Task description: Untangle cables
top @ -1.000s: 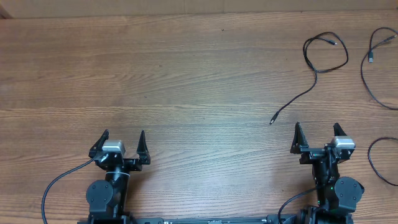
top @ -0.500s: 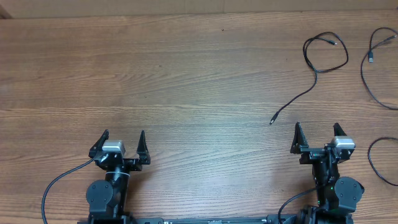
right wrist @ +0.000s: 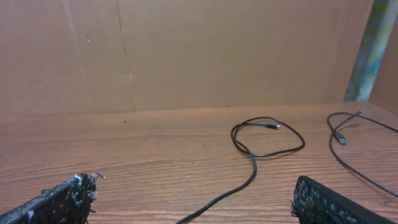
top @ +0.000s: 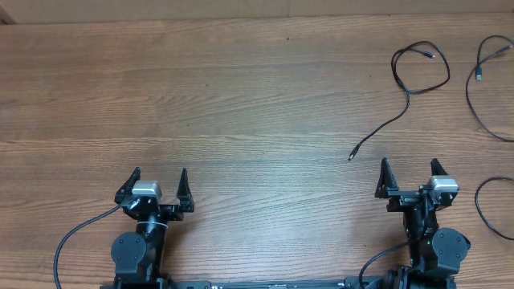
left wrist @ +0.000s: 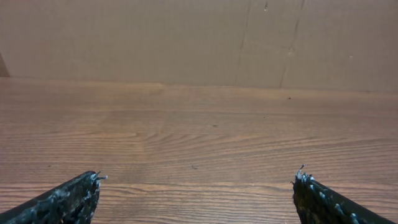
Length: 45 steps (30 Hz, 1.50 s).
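Three thin black cables lie apart on the wooden table at the right. One cable (top: 405,92) forms a loop at the back and trails down to a plug tip near my right gripper; it also shows in the right wrist view as a looped cable (right wrist: 254,163). A second cable (top: 479,108) curves along the far right edge, seen too as a cable (right wrist: 348,163) with a plug. A third cable (top: 482,210) arcs at the right edge. My right gripper (top: 409,172) is open and empty, just below the first cable's tip. My left gripper (top: 159,177) is open and empty at the front left.
A brown cardboard wall (left wrist: 186,37) stands behind the table's far edge. The wooden table top (top: 241,104) stretches bare between the arms. Thin black wires (top: 76,233) run from the grippers at the front edge.
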Each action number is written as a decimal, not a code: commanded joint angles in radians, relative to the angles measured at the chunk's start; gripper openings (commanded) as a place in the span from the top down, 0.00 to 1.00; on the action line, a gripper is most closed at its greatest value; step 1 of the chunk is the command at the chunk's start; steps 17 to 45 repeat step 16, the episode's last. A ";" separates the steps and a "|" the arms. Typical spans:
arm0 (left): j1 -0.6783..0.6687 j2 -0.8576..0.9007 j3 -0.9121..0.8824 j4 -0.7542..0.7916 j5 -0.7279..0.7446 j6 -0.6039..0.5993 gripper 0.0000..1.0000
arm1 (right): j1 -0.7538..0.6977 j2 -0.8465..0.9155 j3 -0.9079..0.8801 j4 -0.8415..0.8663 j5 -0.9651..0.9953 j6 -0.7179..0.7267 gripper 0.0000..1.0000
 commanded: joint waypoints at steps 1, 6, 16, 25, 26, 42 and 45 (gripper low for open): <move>0.007 -0.011 -0.010 0.007 0.011 0.001 0.00 | -0.003 -0.008 -0.011 0.005 0.010 0.003 0.00; 0.007 -0.011 -0.010 0.007 0.011 0.001 0.01 | -0.003 -0.008 -0.011 0.005 0.010 0.003 0.00; 0.007 -0.011 -0.010 0.007 0.011 0.001 0.00 | -0.003 -0.008 -0.011 0.005 0.010 0.003 0.00; 0.007 -0.011 -0.010 0.007 0.011 0.001 0.00 | -0.003 -0.008 -0.011 0.005 0.010 0.003 0.00; 0.007 -0.011 -0.010 0.007 0.011 0.001 0.00 | -0.003 -0.008 -0.011 0.005 0.010 0.003 0.00; 0.007 -0.011 -0.010 0.007 0.011 0.001 0.00 | -0.003 -0.008 -0.011 0.005 0.010 0.003 0.00; 0.007 -0.011 -0.010 0.007 0.011 0.001 0.00 | -0.003 -0.008 -0.011 0.005 0.010 0.003 0.00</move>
